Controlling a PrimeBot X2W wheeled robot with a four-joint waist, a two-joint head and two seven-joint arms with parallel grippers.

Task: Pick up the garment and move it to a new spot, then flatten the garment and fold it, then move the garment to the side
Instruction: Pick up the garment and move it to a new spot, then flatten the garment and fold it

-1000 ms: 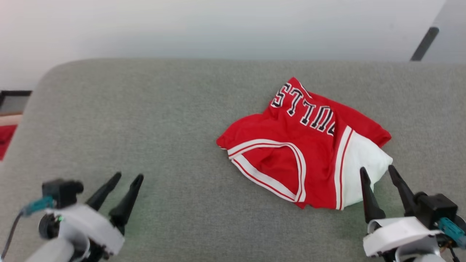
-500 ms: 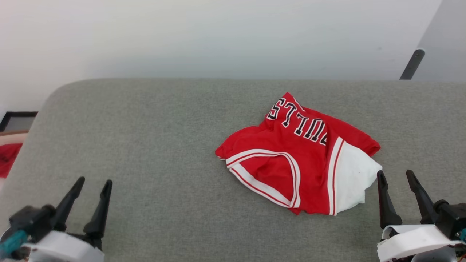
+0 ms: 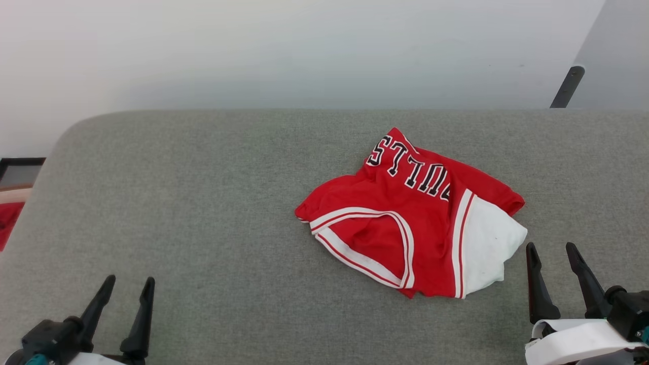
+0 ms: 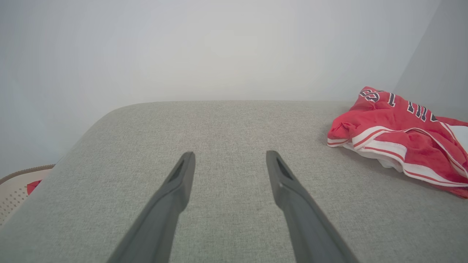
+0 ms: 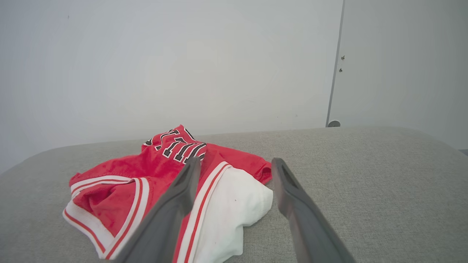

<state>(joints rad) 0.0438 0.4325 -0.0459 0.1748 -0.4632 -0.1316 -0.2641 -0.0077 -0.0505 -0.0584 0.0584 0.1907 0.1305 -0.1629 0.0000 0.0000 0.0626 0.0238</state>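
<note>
- Garment lay crumpled right of centre on the tabletop, clear of every edge.
- Left claw stood spread, empty, over bare tabletop.
- Right claw stood spread, empty, just beside garment.

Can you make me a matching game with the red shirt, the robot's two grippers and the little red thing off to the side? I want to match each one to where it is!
Things:
1. garment
2. left gripper
3. right gripper
4. red cloth scrap

Places:
A. beyond the grey surface, off its left edge
B. jaws open, close to the white sleeve
C. crumpled in a heap on the grey surface
D. jaws open, over bare grey fabric, away from the garment

Pairs: 1-C, 2-D, 3-B, 4-A
</note>
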